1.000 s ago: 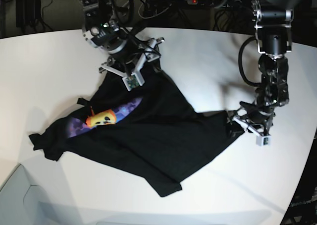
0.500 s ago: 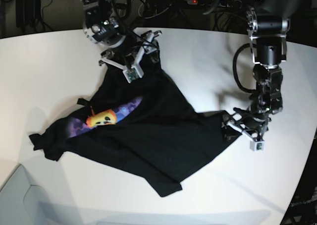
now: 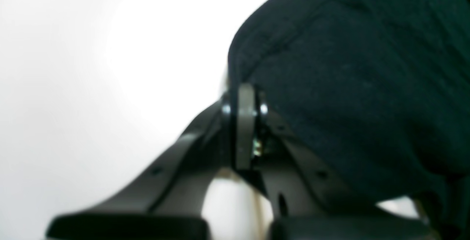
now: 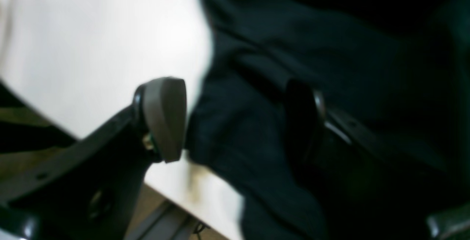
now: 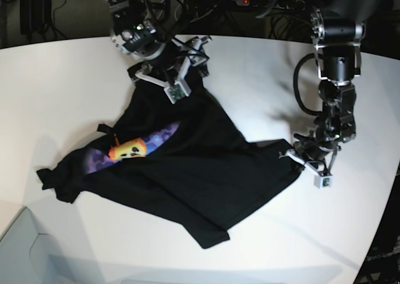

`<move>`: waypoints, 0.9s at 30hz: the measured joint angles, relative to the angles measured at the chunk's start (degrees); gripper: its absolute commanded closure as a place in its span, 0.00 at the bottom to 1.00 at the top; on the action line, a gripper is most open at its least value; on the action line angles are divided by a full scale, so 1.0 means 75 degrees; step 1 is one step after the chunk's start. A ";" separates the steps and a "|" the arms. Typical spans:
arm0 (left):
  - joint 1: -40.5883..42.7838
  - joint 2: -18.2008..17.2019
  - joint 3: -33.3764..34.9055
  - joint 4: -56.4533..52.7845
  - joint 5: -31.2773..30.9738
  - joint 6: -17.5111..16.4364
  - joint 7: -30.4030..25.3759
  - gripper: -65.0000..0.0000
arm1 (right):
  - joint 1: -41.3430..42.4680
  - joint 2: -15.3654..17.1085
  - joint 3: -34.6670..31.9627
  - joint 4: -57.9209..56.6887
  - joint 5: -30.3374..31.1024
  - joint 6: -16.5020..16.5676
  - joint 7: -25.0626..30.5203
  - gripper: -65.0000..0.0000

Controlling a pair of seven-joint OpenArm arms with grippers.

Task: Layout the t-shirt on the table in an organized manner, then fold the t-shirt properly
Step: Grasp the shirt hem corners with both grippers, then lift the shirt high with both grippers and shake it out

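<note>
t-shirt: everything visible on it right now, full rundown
The t-shirt is black, soft-looking fabric, crumpled and partly folded over itself on the white table, not laid flat. A purple-blue print with a yellow-orange cartoon face shows near its left part in the base view. One corner reaches toward the left gripper, whose jaws are shut at the cloth edge in the left wrist view. The right gripper stands open, a bunch of fabric between its fingers.

Behind the white surface we see a dark floor strewn with black cables [image 5: 200,12]. A power strip [image 5: 265,2] shows a red light.
</note>
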 measured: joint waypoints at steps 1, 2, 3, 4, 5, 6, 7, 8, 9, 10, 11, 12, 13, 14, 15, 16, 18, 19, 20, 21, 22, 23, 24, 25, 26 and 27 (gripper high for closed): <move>0.0015 0.0000 0.0000 0.0026 0.0006 -0.0012 0.0015 1.00 | -0.0012 -0.0009 -0.0050 0.0000 0.0000 0.0000 0.0000 0.35; 0.0026 -0.0006 0.0000 0.0055 0.0000 -0.0015 0.0050 1.00 | -0.0017 -0.0006 -0.0105 0.0000 0.0000 0.0000 0.0000 0.35; 0.0035 -0.0017 0.0000 0.0055 0.0000 -0.0017 0.0050 1.00 | -0.0017 -0.0003 -0.0140 -0.0003 -0.0003 0.0000 -0.0003 0.35; 0.0038 -0.0020 -0.0020 0.0055 -0.0003 -0.0017 0.0050 1.00 | -0.0017 -0.0003 -0.0149 -0.0012 0.0000 0.0000 0.0003 0.35; 0.0038 -0.0050 -0.0017 0.0055 0.0000 -0.0023 0.0052 1.00 | -0.0015 -0.0003 -0.0157 -0.0041 0.0000 0.0000 0.0006 0.35; 0.0038 -0.0085 -0.0017 0.0055 0.0000 -0.0052 0.0070 1.00 | -0.0012 0.0000 -0.0157 -0.0090 -0.0003 0.0000 0.0006 0.35; 0.0041 -0.0143 -0.0017 0.0055 -0.0003 -0.0050 0.0085 1.00 | 0.0003 0.0003 -0.0152 -0.0166 0.0000 0.0000 0.0003 0.35; 0.0047 -0.0192 -0.0020 0.0055 0.0003 -0.0047 0.0093 1.00 | 0.0006 0.0003 -0.0152 -0.0242 -0.0015 0.0000 -0.0015 0.35; 0.0085 -0.0233 -0.0032 0.0055 0.0000 -0.0047 0.0079 1.00 | 0.0006 0.0003 -0.0152 -0.0289 -0.0023 0.0000 -0.0023 0.35; 0.0117 -0.0251 -0.0076 0.0058 -0.0032 -0.0044 0.0047 1.00 | 0.0009 0.0009 -0.0152 -0.0318 -0.0023 0.0000 -0.0020 0.35; 0.0137 -0.0245 -0.0192 0.0064 -0.0035 -0.0058 0.0044 1.00 | 0.0026 0.0006 -0.0152 -0.0356 -0.0020 -0.0003 0.0038 0.35; 0.0149 -0.0230 -0.0321 0.0064 -0.0052 -0.0082 0.0064 1.00 | 0.0035 0.0006 -0.0152 -0.0408 -0.0017 -0.0003 0.0143 0.35; 0.0166 -0.0221 -0.0478 0.0064 -0.0052 -0.0079 0.0082 1.00 | 0.0050 0.0023 -0.0152 -0.0466 -0.0015 -0.0003 0.0294 0.35; 0.0169 -0.0227 -0.0568 0.0064 -0.0035 -0.0082 0.0087 1.00 | 0.0067 0.0064 -0.0152 -0.0536 -0.0003 -0.0003 0.0437 0.35; 0.0169 -0.0227 -0.0667 0.0064 0.0003 -0.0079 0.0117 1.00 | 0.0070 0.0102 -0.0152 -0.0641 0.0000 -0.0003 0.0525 0.35; 0.0178 -0.0230 -0.0726 0.0064 0.0006 -0.0073 0.0114 1.00 | 0.0067 0.0125 -0.0149 -0.0758 -0.0023 -0.0003 0.0618 0.35; 0.0224 -0.0248 -0.0740 0.0064 0.0003 -0.0073 0.0085 1.00 | 0.0070 0.0125 -0.0143 -0.0927 -0.0003 -0.0006 0.0927 0.38; 0.0242 -0.0248 -0.0740 0.0067 -0.0029 -0.0073 0.0047 1.00 | 0.0085 0.0125 -0.0146 -0.0988 0.0000 -0.0006 0.1000 0.40; 0.0265 -0.0248 -0.0740 0.0076 -0.0044 -0.0073 0.0017 1.00 | 0.0096 0.0125 -0.0146 -0.1043 0.0003 -0.0006 0.1087 0.45; 0.0277 -0.0248 -0.0740 0.0082 -0.0055 -0.0073 0.0009 1.00 | 0.0111 0.0137 -0.0146 -0.1078 -0.0006 -0.0009 0.1131 0.50; 0.0289 -0.0248 -0.0740 0.0085 -0.0055 -0.0073 0.0009 1.00 | 0.0134 0.0184 -0.0146 -0.1119 0.0003 -0.0006 0.1198 0.57; 0.0297 -0.0248 -0.0740 0.0102 -0.0055 -0.0073 -0.0006 1.00 | 0.0131 0.0224 -0.0154 -0.1125 0.0003 -0.0009 0.1218 0.65; 0.0347 -0.0242 -0.0740 0.0192 -0.0029 -0.0070 0.0044 1.00 | 0.0134 0.0251 -0.0152 -0.1122 -0.0003 -0.0012 0.1183 0.73; 0.0434 -0.0245 -0.0737 0.0323 -0.0017 -0.0067 0.0085 1.00 | 0.0137 0.0277 -0.0152 -0.1116 0.0003 -0.0020 0.1172 0.82; 0.0568 -0.0224 -0.0737 0.0542 0.0029 -0.0070 0.0134 1.00 | 0.0128 0.0303 -0.0137 -0.1084 0.0003 -0.0020 0.1137 0.91; 0.0708 -0.0219 -0.0731 0.0787 0.0035 -0.0067 0.0184 1.00 | 0.0125 0.0393 -0.0117 -0.0976 0.0000 -0.0017 0.1046 1.00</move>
